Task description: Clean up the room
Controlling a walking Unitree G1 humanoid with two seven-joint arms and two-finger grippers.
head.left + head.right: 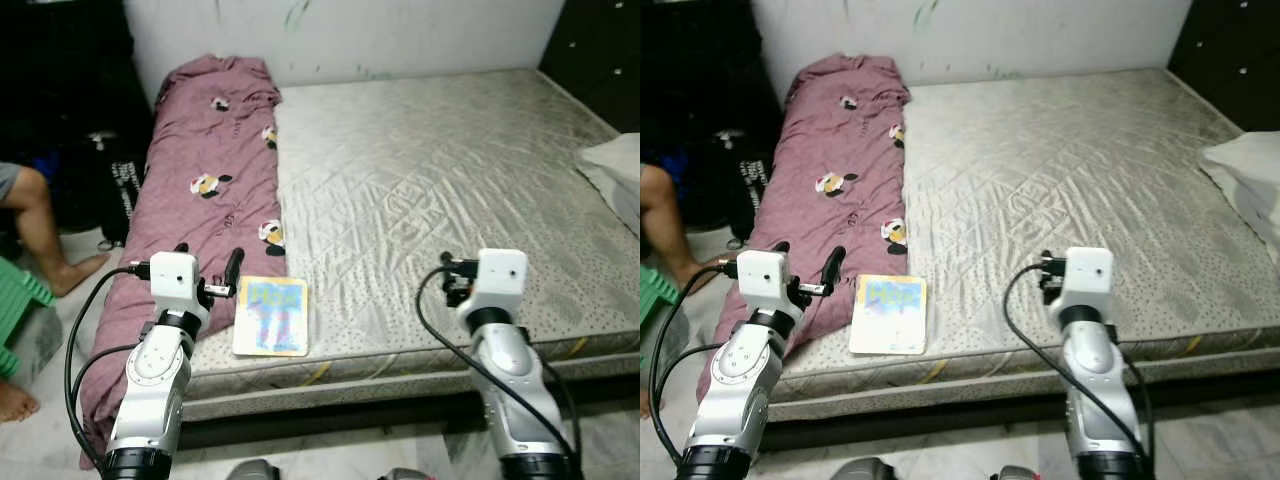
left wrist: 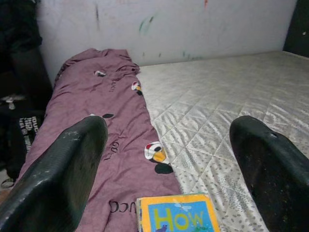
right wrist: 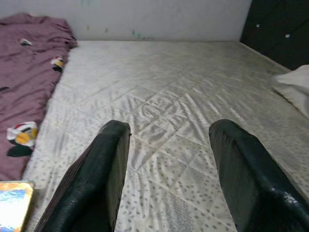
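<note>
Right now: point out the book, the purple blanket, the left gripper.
book (image 1: pixel 271 316), left eye view, middle of its cover.
purple blanket (image 1: pixel 210 150), left eye view, middle of the cloth.
left gripper (image 2: pixel 169 159), left wrist view, midway between its open fingertips.

"HOW" in yellow letters on the blue-and-orange book (image 2: pixel 176 216) cover; blanket (image 2: pixel 96 130) lettering unreadable.

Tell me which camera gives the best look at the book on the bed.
The left eye view: the whole book lies flat near the mattress edge. The right eye view matches it. The left wrist view catches its top with "How"; the right wrist view, just a corner.
</note>
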